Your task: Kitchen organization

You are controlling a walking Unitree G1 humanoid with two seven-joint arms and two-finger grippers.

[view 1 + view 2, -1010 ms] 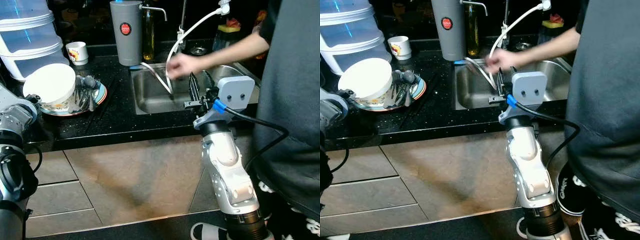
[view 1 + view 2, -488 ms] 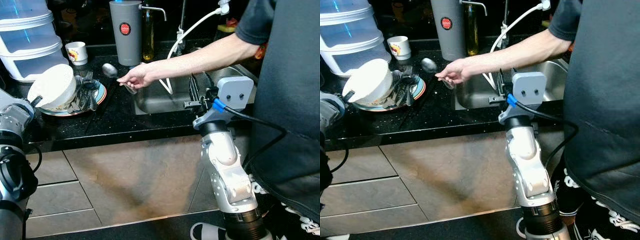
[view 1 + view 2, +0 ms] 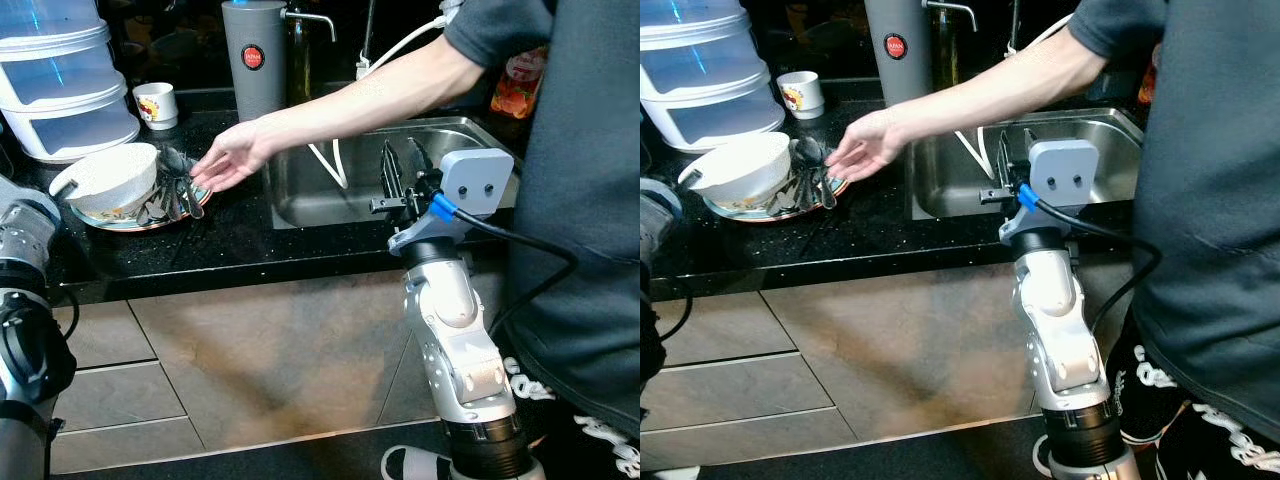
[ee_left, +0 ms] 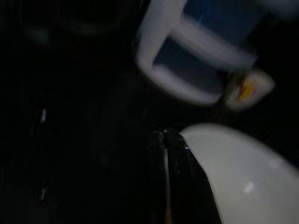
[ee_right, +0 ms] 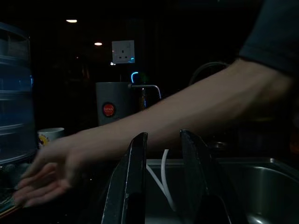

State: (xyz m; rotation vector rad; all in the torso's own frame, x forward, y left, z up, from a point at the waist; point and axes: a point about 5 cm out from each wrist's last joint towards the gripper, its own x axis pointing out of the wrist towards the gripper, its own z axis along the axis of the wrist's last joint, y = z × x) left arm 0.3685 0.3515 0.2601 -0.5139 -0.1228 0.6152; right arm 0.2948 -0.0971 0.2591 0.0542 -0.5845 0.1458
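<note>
On the black countertop [image 3: 230, 240], left of the sink [image 3: 300, 200], I see a white bowl [image 3: 110, 178] resting on a plate [image 3: 150, 218] beside dark cutlery [image 3: 178, 190]. My left gripper [image 4: 164, 140], fingers together, pinches the bowl's rim. A person's hand [image 3: 228, 160] hovers over the cutlery. My right gripper [image 5: 161, 182], fingers apart and empty, waits at the sink's front edge.

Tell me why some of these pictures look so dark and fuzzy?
Left wrist view: dim and smeared, with the white bowl and the stacked plastic container soft-edged. Right wrist view: very dark, lit mostly by small ceiling lights, though the person's hand and the grey dispenser can be made out. Both eye views: brighter and fairly sharp, with shine on the steel sink.
</note>
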